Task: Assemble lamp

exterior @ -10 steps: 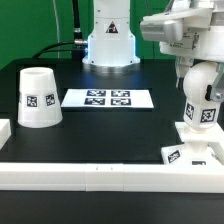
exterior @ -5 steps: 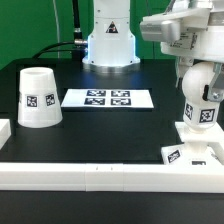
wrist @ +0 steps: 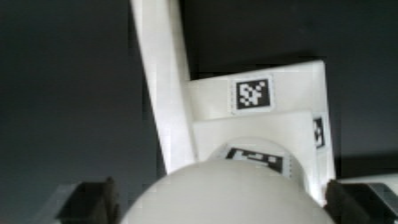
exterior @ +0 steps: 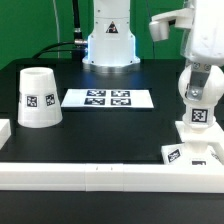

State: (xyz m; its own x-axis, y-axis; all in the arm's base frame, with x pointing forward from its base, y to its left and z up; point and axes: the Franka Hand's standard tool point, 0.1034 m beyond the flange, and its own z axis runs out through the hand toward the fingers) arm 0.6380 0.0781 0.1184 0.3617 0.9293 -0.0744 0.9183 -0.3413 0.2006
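The bulb [exterior: 201,95] stands upright on the square base [exterior: 205,148], at the exterior view's right. The gripper [wrist: 222,203] has its fingers clamped on the round head, turning it. To tighten, it should probably stay centred and turn without tilting.

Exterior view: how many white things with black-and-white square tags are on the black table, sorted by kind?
Shade: 1
Bulb: 1
Base: 1
Marker board: 1
Total: 4
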